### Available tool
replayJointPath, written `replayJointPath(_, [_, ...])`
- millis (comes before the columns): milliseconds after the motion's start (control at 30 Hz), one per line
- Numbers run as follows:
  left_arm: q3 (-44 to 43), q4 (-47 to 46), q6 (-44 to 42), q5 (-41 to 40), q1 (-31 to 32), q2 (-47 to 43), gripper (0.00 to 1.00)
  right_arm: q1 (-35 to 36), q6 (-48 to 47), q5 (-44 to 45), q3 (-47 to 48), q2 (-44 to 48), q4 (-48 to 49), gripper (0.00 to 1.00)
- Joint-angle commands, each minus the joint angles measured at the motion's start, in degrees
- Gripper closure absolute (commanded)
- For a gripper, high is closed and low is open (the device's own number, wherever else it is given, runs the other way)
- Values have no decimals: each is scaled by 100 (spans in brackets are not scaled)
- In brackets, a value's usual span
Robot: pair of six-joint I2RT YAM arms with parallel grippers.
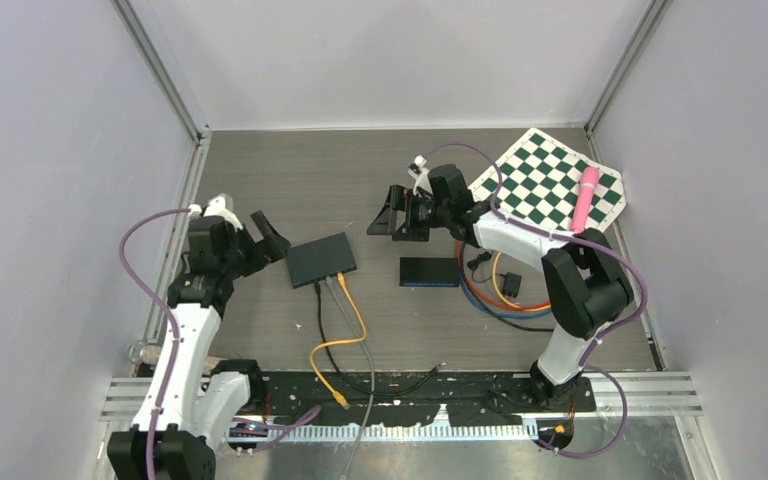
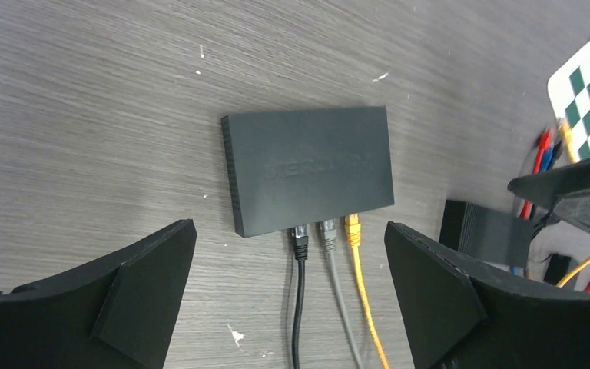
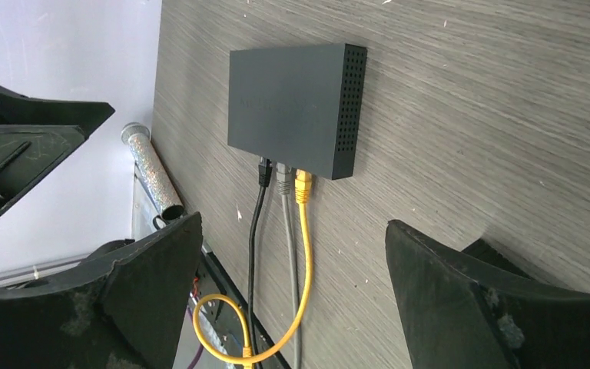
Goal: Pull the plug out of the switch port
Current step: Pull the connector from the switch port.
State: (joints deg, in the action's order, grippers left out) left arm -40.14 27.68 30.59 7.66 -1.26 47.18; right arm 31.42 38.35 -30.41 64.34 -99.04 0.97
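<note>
While the left gripper (image 1: 252, 232) and right gripper (image 1: 392, 218) hang wide open and empty, I see the network switch (image 1: 321, 259) between them, black plug (image 2: 299, 234), grey plug (image 2: 327, 233) and yellow plug (image 2: 352, 229) seated in its ports.

Embossed lettering atop the switch (image 2: 307, 171) is too faint to read.

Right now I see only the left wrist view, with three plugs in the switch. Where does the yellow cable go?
Observer: In the top view the yellow cable makes a loop and its other end lies loose at the near edge, plugged into nothing.
Operator: And the right end effector, is it near?
Observer: The right end effector hangs right of the switch, on its far side, apart from it, open and empty.
</note>
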Motion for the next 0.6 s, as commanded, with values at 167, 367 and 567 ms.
replayJointPath(167, [-1066, 267, -1676, 361, 453, 1354, 2, 331, 184, 24, 404, -541, -507, 17])
replayJointPath(367, [-2433, 1031, -2607, -488, 1478, 2708, 2, 761, 412, -66, 579, -1119, -267, 31])
replayJointPath(567, [-3026, 1599, -4506, -894, 2164, 3646, 0, 886, 341, -155, 755, -1434, -372, 33])
